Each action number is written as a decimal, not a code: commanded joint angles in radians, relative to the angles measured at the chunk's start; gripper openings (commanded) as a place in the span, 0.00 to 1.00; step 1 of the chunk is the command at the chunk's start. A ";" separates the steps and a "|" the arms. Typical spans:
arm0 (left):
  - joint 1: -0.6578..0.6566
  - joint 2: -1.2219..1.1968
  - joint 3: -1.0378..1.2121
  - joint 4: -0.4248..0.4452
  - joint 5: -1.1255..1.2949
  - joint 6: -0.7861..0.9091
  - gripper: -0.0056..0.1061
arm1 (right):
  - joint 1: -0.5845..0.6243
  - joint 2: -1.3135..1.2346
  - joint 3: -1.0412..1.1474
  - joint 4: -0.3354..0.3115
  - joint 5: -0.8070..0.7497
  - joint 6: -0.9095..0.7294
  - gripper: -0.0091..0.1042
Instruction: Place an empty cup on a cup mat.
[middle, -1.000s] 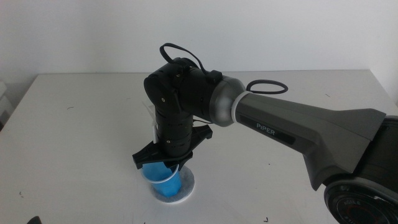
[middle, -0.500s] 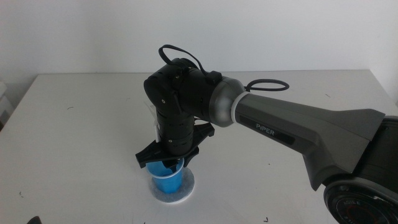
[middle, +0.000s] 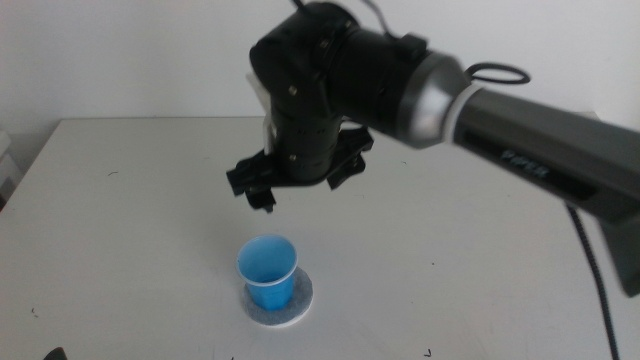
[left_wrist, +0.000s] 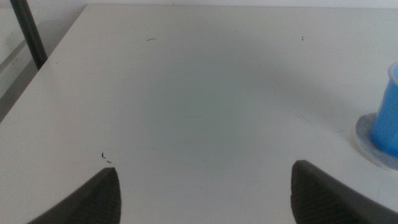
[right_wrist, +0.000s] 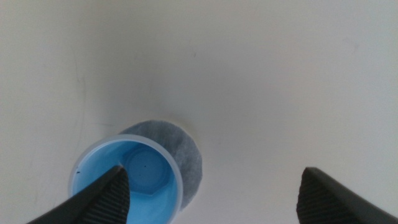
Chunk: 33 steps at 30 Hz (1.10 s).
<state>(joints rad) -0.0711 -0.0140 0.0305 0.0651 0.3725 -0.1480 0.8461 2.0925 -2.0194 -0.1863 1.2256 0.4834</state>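
Observation:
The blue cup (middle: 268, 271) stands upright on the round grey cup mat (middle: 304, 297) near the table's front middle. Its inside is empty. My right gripper (middle: 298, 186) hangs open and empty in the air above the cup and a little behind it, clear of the cup. In the right wrist view the cup (right_wrist: 129, 179) and the mat (right_wrist: 187, 156) lie below the open gripper (right_wrist: 214, 200). My left gripper (left_wrist: 205, 194) is open and empty low over the table, to the left of the cup (left_wrist: 388, 111) and mat (left_wrist: 365, 133).
The white table (middle: 130, 200) carries nothing else. A few small dark specks (left_wrist: 106, 157) mark its surface. The right arm's grey link (middle: 540, 150) reaches in from the right, high over the table. A dark post (left_wrist: 28, 31) stands off the table's edge.
My right gripper has let go of the cup and risen well above it. The cup stays standing on the mat.

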 joint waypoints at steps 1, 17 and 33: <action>0.001 -0.004 -0.006 0.000 -0.067 -0.011 0.99 | -0.021 -0.140 -0.022 -0.068 0.037 0.005 0.74; 0.001 -0.004 -0.006 0.000 -0.067 -0.011 0.99 | -0.236 -0.693 0.242 -0.186 0.056 0.021 0.74; 0.001 -0.004 -0.006 0.000 -0.067 -0.011 0.99 | -0.543 -1.393 1.016 -0.082 -0.275 0.046 0.74</action>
<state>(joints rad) -0.0711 -0.0140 0.0305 0.0651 0.3725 -0.1480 0.3114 0.7498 -1.0312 -0.2472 1.0561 0.5337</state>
